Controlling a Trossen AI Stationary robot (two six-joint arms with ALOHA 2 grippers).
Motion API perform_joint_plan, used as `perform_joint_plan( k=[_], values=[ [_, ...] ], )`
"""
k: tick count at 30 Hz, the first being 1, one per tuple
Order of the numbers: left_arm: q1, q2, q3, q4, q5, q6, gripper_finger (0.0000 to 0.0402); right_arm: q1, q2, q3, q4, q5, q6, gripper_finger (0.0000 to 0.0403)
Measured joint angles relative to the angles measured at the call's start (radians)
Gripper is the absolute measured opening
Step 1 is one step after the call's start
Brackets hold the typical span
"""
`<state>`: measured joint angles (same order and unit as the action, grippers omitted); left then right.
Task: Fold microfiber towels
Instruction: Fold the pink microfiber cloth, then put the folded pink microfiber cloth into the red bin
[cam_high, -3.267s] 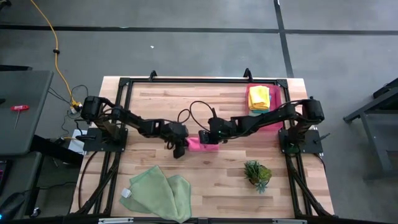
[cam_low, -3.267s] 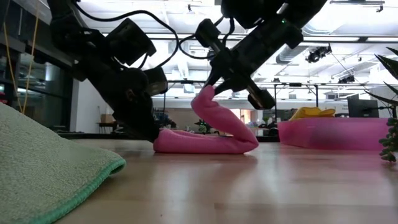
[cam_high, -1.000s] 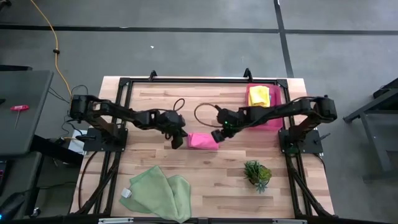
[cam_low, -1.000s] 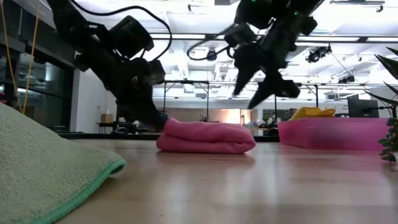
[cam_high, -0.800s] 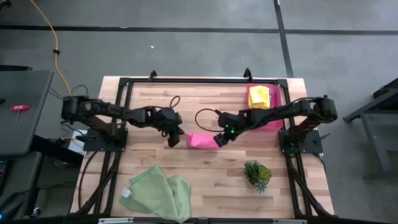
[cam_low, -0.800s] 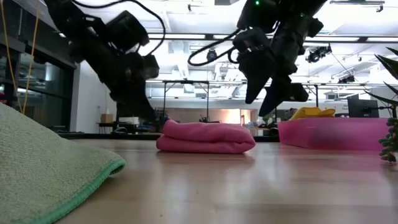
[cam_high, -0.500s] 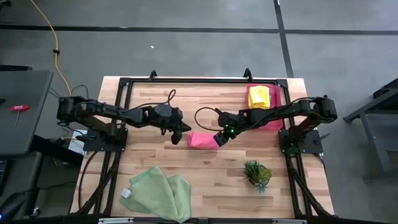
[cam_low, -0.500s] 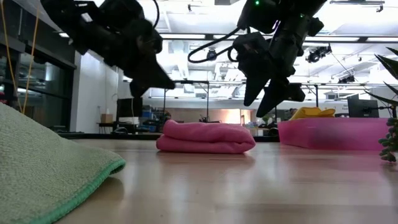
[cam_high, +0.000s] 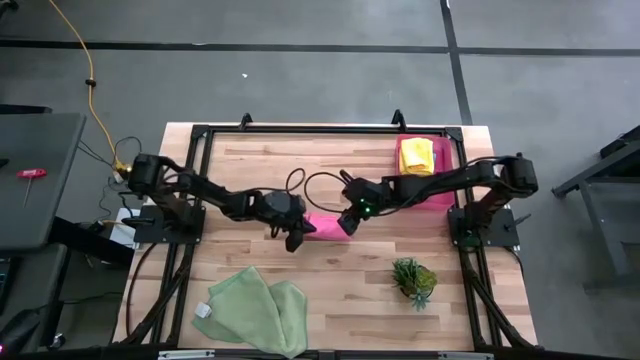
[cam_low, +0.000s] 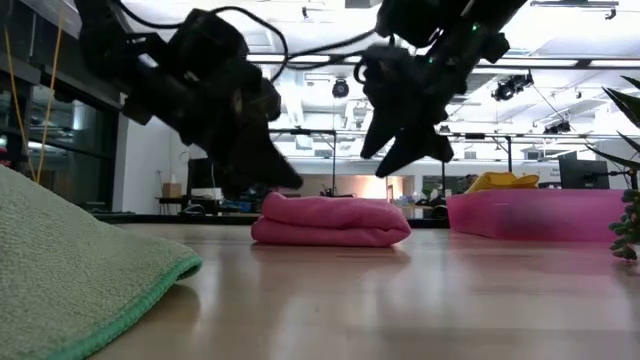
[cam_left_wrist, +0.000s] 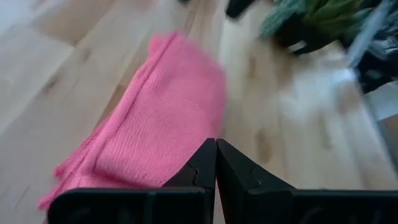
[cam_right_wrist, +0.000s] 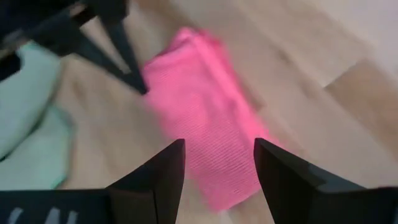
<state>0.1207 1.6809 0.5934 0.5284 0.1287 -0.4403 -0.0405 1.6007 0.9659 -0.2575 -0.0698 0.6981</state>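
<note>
Hot pink towel (cam_high: 322, 227): folded into a flat bundle, lying at frame centre on the desk (cam_high: 340, 300).
Left claw (cam_high: 293, 241): fingers pressed together, empty, at the bundle's left end.
Right claw (cam_high: 347, 222): fingers spread apart, empty, above the bundle's right end.
Pale green towel (cam_high: 255, 310): 1, unfolded, lower left.
Yellow towel (cam_high: 416, 155): in pink tray (cam_high: 441, 182), upper right.
</note>
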Motion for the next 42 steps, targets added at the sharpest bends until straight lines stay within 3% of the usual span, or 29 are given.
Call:
perform_joint_plan(
  k=[5,10,15,28,36,42],
  values=[
    [-0.005,0.053,-0.001,-0.007,-0.05,-0.004,0.0,-0.032,0.068,0.0,0.018,0.102,0.01,0.0183],
    [-0.004,0.065,-0.001,-0.019,-0.054,0.003,0.0,-0.044,0.129,0.0,0.042,0.091,0.063,0.0183],
    [0.02,0.066,-0.001,-0.039,-0.051,0.054,0.0,0.018,0.157,0.0,0.021,0.039,0.09,0.0183],
    [0.172,0.066,-0.001,-0.046,-0.048,0.251,0.0,0.157,0.16,0.001,0.059,0.08,0.252,0.0183],
    [0.206,-0.019,-0.001,-0.137,0.069,0.235,0.0,0.088,0.105,0.001,0.051,0.088,0.253,0.0183],
    [0.204,-0.145,0.0,-0.274,0.069,0.231,0.0,0.007,0.134,0.001,0.164,-0.05,0.289,0.0183]
  ],
)
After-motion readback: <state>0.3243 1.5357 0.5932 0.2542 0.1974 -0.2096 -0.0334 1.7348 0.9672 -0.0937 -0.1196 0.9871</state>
